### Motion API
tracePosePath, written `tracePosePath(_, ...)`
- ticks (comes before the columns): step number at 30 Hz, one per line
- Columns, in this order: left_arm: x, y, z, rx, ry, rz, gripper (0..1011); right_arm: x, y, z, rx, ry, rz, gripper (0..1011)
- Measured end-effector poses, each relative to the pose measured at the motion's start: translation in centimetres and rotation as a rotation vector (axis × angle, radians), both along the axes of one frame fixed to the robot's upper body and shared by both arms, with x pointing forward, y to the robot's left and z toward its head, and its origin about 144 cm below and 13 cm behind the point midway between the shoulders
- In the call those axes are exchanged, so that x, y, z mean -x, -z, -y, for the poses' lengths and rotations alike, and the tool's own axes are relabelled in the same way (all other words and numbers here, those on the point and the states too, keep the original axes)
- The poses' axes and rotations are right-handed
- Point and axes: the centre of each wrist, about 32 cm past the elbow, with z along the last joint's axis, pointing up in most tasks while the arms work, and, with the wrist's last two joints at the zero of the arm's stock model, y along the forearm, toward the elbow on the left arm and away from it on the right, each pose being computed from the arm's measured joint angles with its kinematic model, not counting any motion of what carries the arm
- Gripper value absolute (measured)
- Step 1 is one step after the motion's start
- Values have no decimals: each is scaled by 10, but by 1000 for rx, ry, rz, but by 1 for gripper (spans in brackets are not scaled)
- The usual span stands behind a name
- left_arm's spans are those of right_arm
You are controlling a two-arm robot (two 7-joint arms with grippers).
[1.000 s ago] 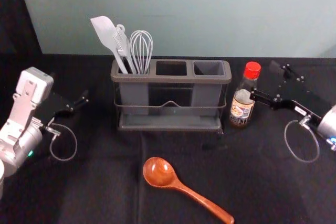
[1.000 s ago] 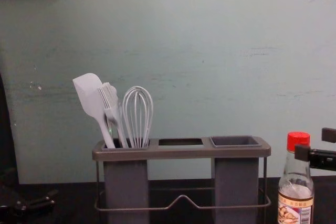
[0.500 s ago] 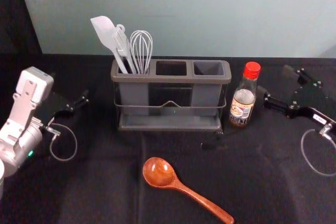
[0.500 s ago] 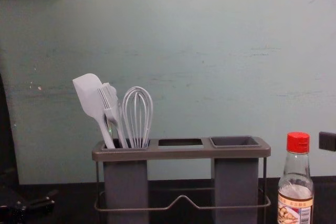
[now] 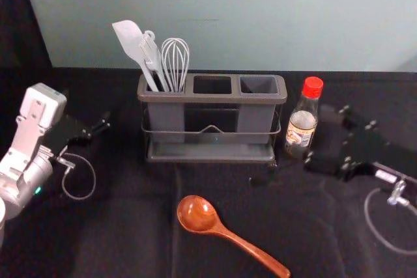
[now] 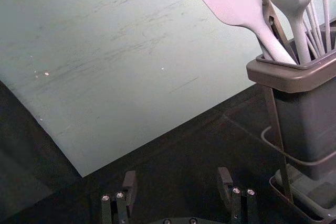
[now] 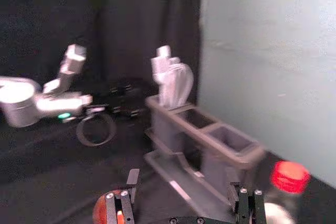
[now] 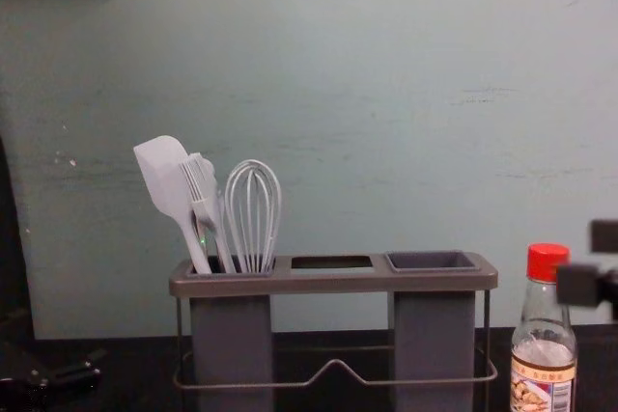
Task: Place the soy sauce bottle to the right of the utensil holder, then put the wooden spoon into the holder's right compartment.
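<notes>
And there's the soy sauce bottle (image 5: 302, 122), upright on the dark-covered bench (image 5: 124, 232), just to the right of the holder (image 5: 212, 99), red cap (image 5: 313, 87) on top and its label (image 5: 299, 136) turned to the front. Down in front of the holder lies the wooden spoon (image 5: 197, 213), flat on the bench, bowl towards the back left, handle slanting away to the front right.

Right beside the bottle, on its right side, here's the right hand (image 5: 326, 136), and look at the right wrist view: its two fingers stand spread, nothing pinched, with the bottle outside the gap. Whether one finger brushes the glass, I can't tell.

On to the holder itself, three compartments in a row: the left one is the busy one, with a spatula (image 5: 131, 38), a brush (image 5: 152, 58) and a whisk (image 5: 175, 58) all poking up, the spatula tilting out to the left. A wire rail (image 5: 212, 129) runs across the front, dipping up to a small peak in the middle.

Over on the far left, well apart from the holder, the left hand (image 5: 98, 129) is parked above the bench, its fingers spread too, says the left wrist view. Behind it all, a pale green wall (image 5: 228, 17).
</notes>
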Motion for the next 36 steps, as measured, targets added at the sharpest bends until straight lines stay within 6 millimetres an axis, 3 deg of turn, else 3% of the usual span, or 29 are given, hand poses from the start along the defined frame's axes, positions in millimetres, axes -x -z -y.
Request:
tracePosePath(8,0,0,0,0,0,0,1005,-2,-4,-36,67,-97,-101,1004)
tracePosePath(16,0,0,0,0,0,0,1005,-17,-4,-77,201,-136,-268,1004)
tracePosePath(36,0,0,0,0,0,0,1005,-52,4,-131,469,-233,-408,1004)
